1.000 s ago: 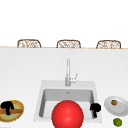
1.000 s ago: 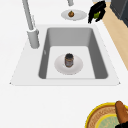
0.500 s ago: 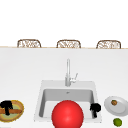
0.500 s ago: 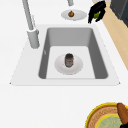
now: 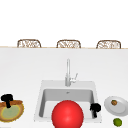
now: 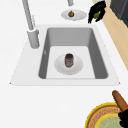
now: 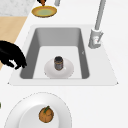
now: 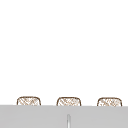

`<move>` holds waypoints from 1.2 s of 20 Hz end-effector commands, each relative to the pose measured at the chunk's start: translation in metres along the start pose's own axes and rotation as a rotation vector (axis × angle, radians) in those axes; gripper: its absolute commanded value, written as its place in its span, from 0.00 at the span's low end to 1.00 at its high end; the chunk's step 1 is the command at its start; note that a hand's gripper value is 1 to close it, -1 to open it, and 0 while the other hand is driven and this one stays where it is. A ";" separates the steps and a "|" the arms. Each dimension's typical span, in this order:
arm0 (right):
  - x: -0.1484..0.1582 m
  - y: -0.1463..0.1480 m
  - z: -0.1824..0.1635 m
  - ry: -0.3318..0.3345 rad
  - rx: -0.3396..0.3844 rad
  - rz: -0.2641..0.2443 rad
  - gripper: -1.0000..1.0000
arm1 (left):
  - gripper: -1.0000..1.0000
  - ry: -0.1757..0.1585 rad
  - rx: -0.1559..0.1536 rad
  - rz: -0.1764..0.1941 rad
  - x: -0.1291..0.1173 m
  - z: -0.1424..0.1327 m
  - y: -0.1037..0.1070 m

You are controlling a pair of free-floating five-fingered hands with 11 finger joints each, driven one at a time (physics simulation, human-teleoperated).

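My left hand (image 5: 7,98) hovers over the back rim of a yellow bowl with a brown rim (image 5: 11,111) on the counter left of the sink. In the left side view this hand (image 6: 123,118) grips a brown baguette (image 6: 120,100), tilted up off the bowl (image 6: 106,120). My right hand (image 5: 95,108) floats at the sink's front right corner with relaxed, slightly bent fingers and holds nothing; the right side view shows this hand (image 7: 12,55) beside the basin wall. A dark jar (image 7: 58,63) stands on a white plate (image 7: 67,71) in the basin.
A red sphere (image 5: 67,115) sits in front of the sink (image 5: 41,100). Behind the basin rises the faucet (image 5: 68,72). A white plate (image 5: 121,106) right of the sink holds a brown fruit (image 5: 114,102), with a lime (image 5: 117,122) near it. Three chairs line the far counter edge.
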 end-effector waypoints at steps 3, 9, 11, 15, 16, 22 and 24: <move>0.000 0.000 0.000 0.000 0.000 0.000 0.50 | 1.00 0.008 -0.015 0.000 0.000 -0.034 0.025; 0.000 0.000 0.000 0.000 0.000 0.000 0.50 | 1.00 0.020 -0.025 0.013 -0.012 -0.069 0.037; 0.000 0.000 0.000 0.000 0.000 0.000 0.50 | 1.00 0.022 -0.027 0.011 -0.015 -0.081 0.040; 0.000 0.000 0.000 0.000 0.000 0.000 0.50 | 1.00 0.023 -0.030 0.004 -0.022 -0.105 0.048; 0.000 0.000 0.000 0.000 0.000 0.000 0.50 | 1.00 0.025 -0.030 -0.002 -0.023 -0.111 0.048; 0.000 0.000 0.000 0.000 0.000 0.000 0.50 | 1.00 0.028 -0.037 -0.003 -0.034 -0.149 0.050; 0.000 0.000 0.000 0.000 0.000 0.000 0.50 | 1.00 0.030 -0.039 -0.003 -0.041 -0.161 0.050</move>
